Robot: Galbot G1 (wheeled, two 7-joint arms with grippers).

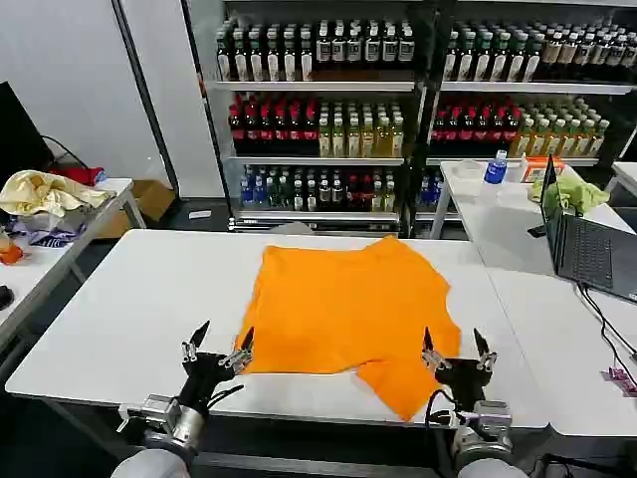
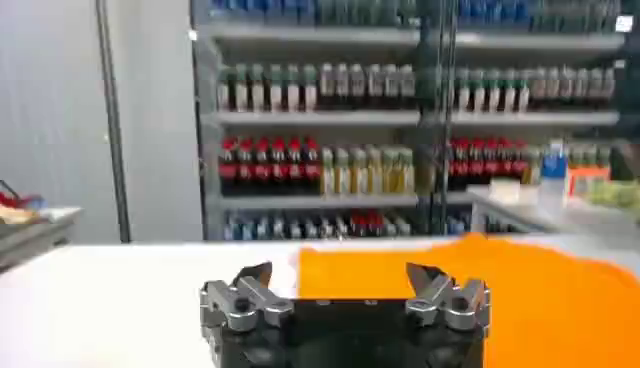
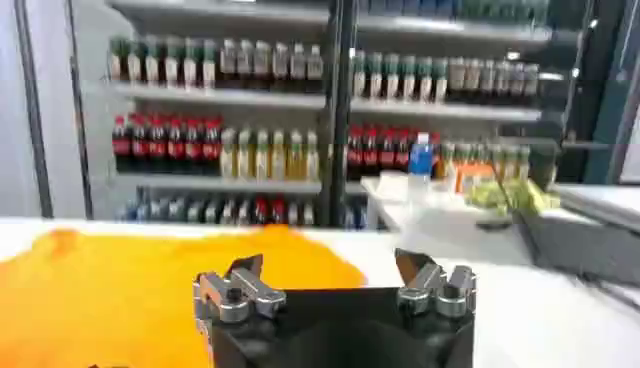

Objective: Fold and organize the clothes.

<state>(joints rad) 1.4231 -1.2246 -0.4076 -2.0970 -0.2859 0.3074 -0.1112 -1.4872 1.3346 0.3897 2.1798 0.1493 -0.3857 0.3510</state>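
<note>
**Orange shirt spread on the white worktop, both grippers moving at the near edge**

In the middle of the white worktop lies the orange T-shirt, spread mostly flat with a few wrinkles, plain orange side up, no lettering visible. One corner of it reaches toward the near edge on the right, ending in a loose flap.

The left gripper hovers at the near edge, just beside the shirt's left border, its jaws spread apart and empty. The right gripper hovers just beside the shirt's near right flap, jaws likewise spread and holding nothing. In each wrist view the orange cloth lies beyond the parted fingers.

To the right, a second white table carries an open laptop, a small lime-green cloth and a blue-labelled bottle. To the left, another table holds a pale yellow cloth heap.

Behind everything stand dark shelves filled with rows of drink bottles, red, yellow, green and dark. A grey wall closes the room on the left.
</note>
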